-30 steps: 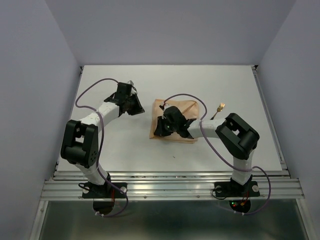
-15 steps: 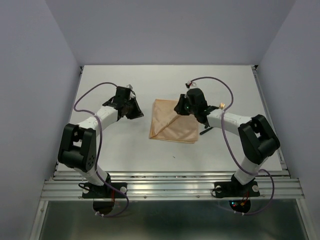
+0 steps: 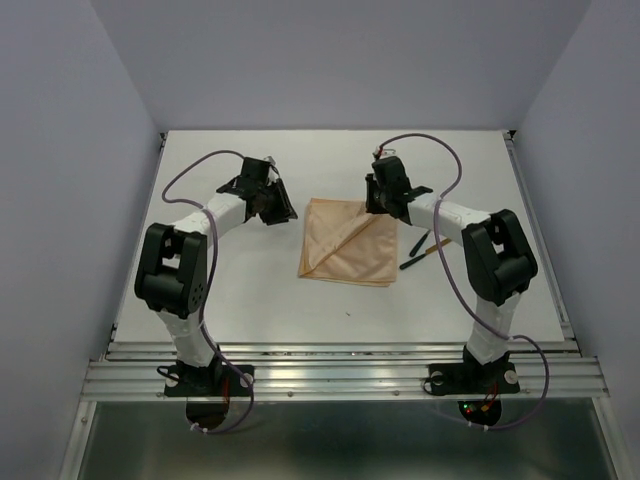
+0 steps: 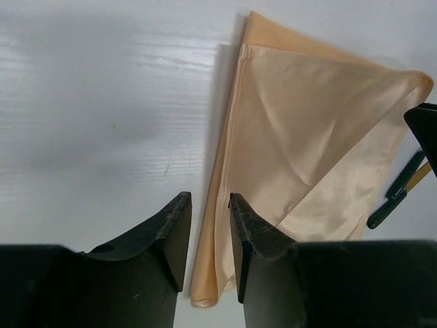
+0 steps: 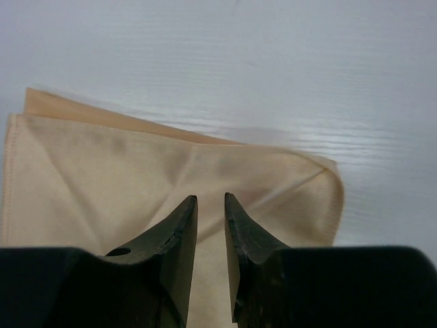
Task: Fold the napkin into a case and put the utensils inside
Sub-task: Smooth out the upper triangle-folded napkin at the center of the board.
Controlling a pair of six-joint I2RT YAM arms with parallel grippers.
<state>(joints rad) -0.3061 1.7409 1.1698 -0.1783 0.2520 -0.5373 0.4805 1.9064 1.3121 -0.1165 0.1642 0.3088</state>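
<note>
The peach-orange napkin [image 3: 348,242] lies folded flat on the table, with a diagonal flap across it. It also shows in the left wrist view [image 4: 307,137] and the right wrist view [image 5: 136,171]. My left gripper [image 3: 284,212] is just left of its far-left corner, and its jaws [image 4: 209,198] are slightly apart and empty, in line with the napkin's left edge. My right gripper [image 3: 376,206] is above the far-right corner, and its jaws [image 5: 210,198] are slightly apart and empty. The utensils [image 3: 424,251] lie just right of the napkin; their dark handles [image 4: 399,195] show, but I cannot make out the heads.
The white table [image 3: 240,290] has raised rails on its left and right sides and grey walls around it. Purple cables [image 3: 425,160] loop over both arms. A small dark speck [image 3: 348,313] lies in front of the napkin.
My right gripper has moved from the napkin's near-left part to its far-right corner, and the napkin now lies flat. My left gripper has barely moved, staying near the far-left corner.
</note>
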